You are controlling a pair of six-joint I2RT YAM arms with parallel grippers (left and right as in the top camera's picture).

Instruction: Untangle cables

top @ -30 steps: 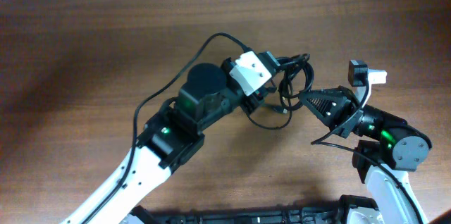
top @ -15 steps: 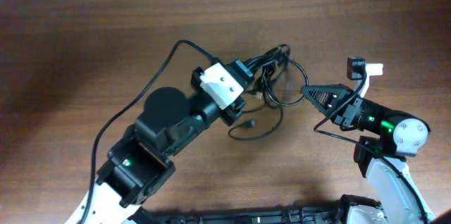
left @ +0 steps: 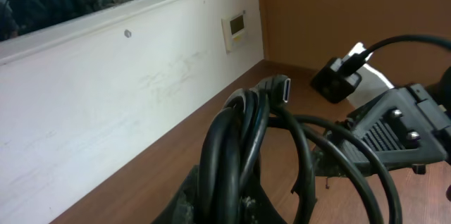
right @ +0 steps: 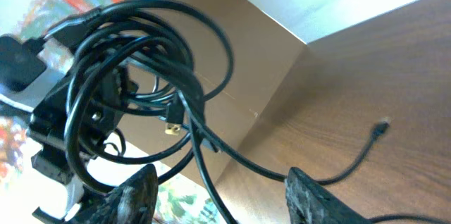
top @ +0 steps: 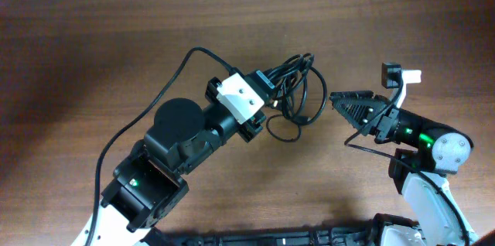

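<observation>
The cables (top: 298, 91) are a bundle of thin black loops hanging from my left gripper (top: 272, 91), which is shut on them. In the left wrist view several strands (left: 236, 139) rise from between the jaws, with a flat plug end (left: 283, 88) at the top. My right gripper (top: 337, 104) stands open just right of the loops, apart from them. In the right wrist view the coils (right: 141, 62) hang ahead of my right gripper (right: 222, 196). One strand crosses the gap between its spread fingers (right: 137, 192) without being pinched. A loose plug end (right: 380, 127) dangles above the wood.
The brown wooden table (top: 93, 52) runs to a white wall along the far edge. A thick black wire (top: 166, 91) arcs off the left arm. A small black and white camera block (top: 398, 76) sits above the right arm.
My right gripper has opened and let go of the cable it pinched. The left arm drew the bundle to the left, and the loops now hang clear of the right fingers.
</observation>
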